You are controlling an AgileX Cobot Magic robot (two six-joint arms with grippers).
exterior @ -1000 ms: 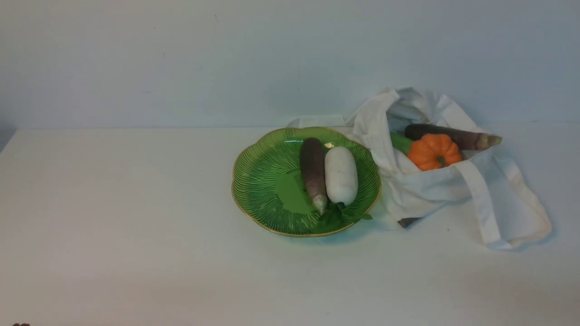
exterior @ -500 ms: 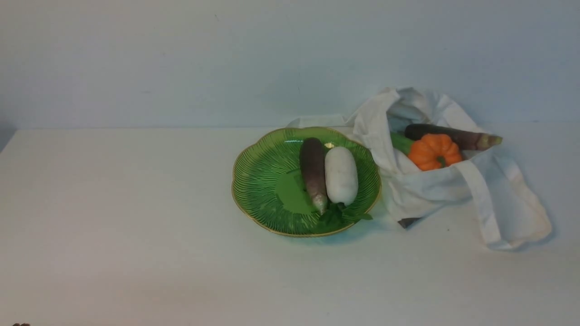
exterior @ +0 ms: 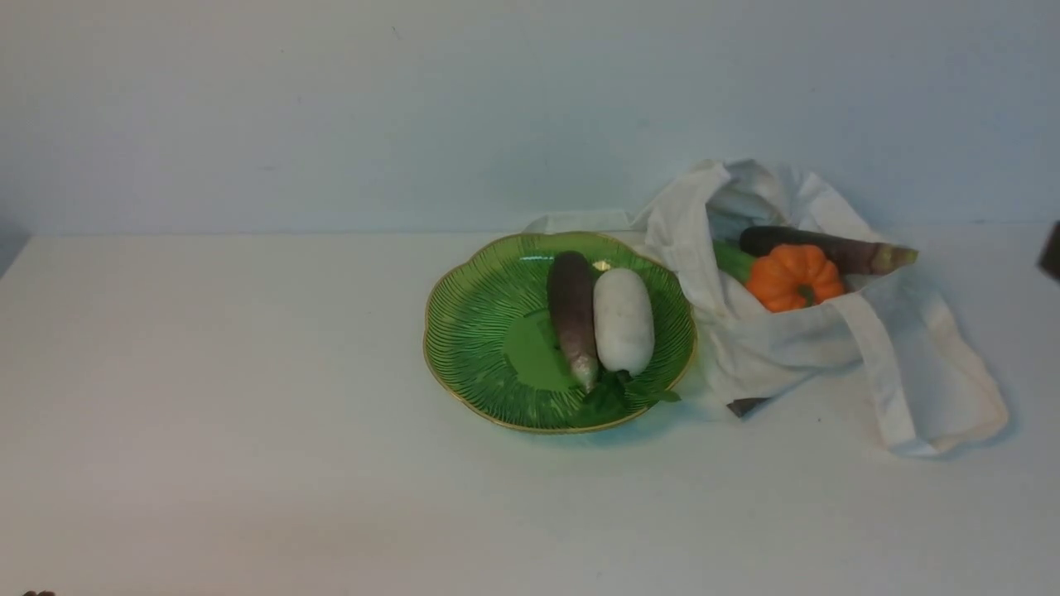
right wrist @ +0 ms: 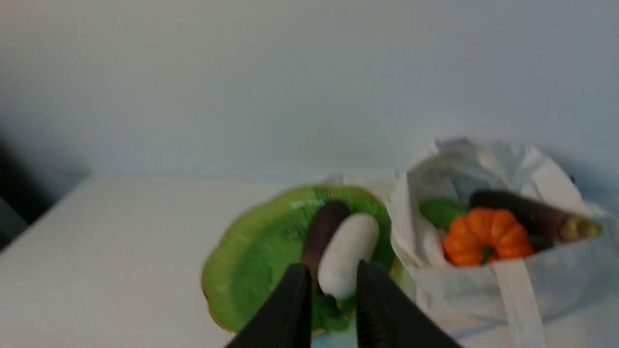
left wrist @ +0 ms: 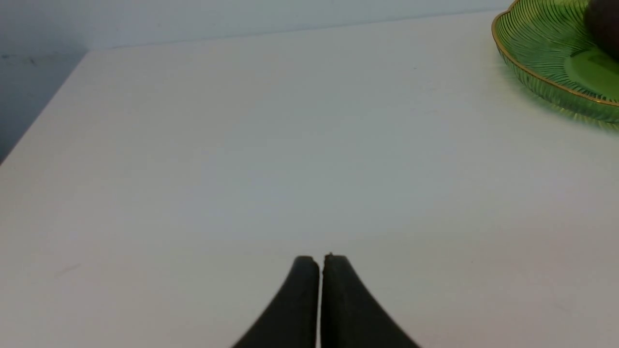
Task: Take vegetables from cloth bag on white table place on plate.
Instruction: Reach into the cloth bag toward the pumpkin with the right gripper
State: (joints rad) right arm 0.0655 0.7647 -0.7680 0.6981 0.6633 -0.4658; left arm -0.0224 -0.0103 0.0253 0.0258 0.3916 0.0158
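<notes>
The green plate (exterior: 489,331) sits mid-table on the white table (exterior: 248,372). It holds a dark purple eggplant (exterior: 571,310) and a white radish (exterior: 623,319) side by side. To its right the cloth bag (exterior: 778,348) lies open with an orange pumpkin (exterior: 793,277), a second eggplant (exterior: 828,248) and a green cucumber (exterior: 733,261) inside. My left gripper (left wrist: 320,261) is shut and empty, low over bare table well left of the plate (left wrist: 532,72). My right gripper (right wrist: 333,275) is open and empty, raised in the air back from the plate (right wrist: 251,261) and the bag (right wrist: 483,290).
A pale wall runs behind the table. The bag's long strap (exterior: 890,389) trails over the table toward the front right. A dark bit of my right arm (exterior: 1052,251) shows at the right edge of the front view.
A dark part of my right arm has come into the front view at its right edge. The plate, bag and vegetables have not moved.
</notes>
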